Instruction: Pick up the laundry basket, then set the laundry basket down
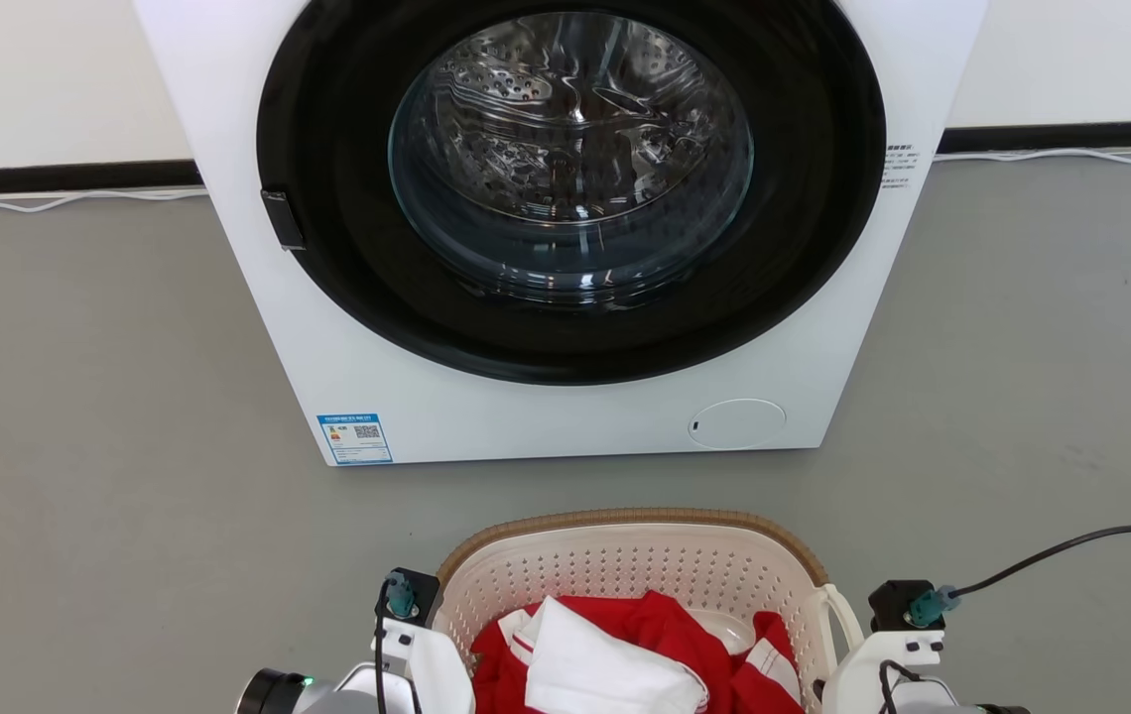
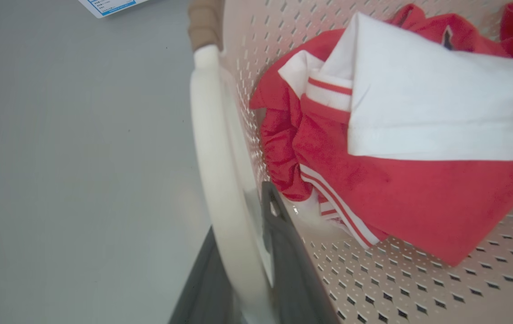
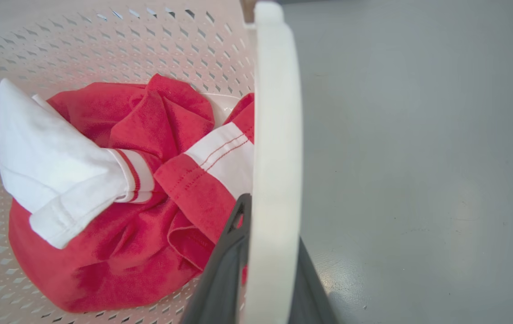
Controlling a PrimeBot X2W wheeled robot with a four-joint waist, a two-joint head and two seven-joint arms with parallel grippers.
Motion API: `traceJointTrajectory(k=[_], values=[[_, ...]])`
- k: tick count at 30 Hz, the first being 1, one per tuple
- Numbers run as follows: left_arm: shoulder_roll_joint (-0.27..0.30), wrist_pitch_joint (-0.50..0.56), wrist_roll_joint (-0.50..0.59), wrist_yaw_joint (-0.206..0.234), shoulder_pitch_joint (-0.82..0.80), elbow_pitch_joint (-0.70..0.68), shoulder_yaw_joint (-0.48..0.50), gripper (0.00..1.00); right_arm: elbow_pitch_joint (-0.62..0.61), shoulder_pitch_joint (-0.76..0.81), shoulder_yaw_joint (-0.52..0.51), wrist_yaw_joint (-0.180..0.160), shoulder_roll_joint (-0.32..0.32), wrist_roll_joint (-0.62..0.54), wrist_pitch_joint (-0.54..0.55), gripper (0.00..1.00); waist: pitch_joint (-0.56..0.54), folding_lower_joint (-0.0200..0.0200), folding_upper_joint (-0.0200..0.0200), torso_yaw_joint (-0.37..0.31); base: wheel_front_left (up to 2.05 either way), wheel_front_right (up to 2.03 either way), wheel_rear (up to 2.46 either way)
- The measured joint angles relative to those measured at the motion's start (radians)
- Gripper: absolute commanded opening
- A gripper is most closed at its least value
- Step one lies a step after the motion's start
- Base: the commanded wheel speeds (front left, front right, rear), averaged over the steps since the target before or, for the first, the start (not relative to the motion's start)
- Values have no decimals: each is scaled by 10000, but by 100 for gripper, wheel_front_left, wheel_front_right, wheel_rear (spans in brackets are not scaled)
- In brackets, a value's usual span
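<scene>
The laundry basket, cream and perforated with a brown rim, sits low in the head view in front of the washer. It holds red and white clothes. In the left wrist view my left gripper is shut on the basket's white loop handle, one dark finger on each side of it. In the right wrist view my right gripper is shut the same way on the other white handle. The frames do not tell whether the basket's bottom touches the floor.
A white front-loading washer with its round glass door closed stands just beyond the basket. Grey floor spreads to both sides. A black cable arcs from my right wrist, and a white cable runs along the wall.
</scene>
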Motion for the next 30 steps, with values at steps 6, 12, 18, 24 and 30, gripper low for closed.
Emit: traceJointTrajectory(k=[6, 12, 18, 24, 30], values=[[4, 27, -105, 0, 20, 12, -130, 0, 36, 0, 295, 0, 0, 307, 0, 0, -69, 0, 0, 32, 0, 0, 0], [6, 88, -182, -2, 42, 21, -261, 0, 88, -1, 562, 0, 0, 537, 0, 0, -65, 0, 0, 43, 0, 0, 0], [4, 86, -270, -4, 42, 40, -366, 0, 144, -3, 807, 0, 2, 828, -13, 0, -52, 0, 0, 47, 0, 0, 0], [0, 113, -418, -4, 42, 40, -462, 0, 213, -9, 1032, 0, 8, 1030, -15, 0, -65, 0, 0, 51, 0, 0, 0], [0, 113, -510, -4, 43, 44, -558, 0, 251, -13, 1208, 0, 10, 1166, -33, 0, -60, 0, 0, 49, 0, 0, 0]])
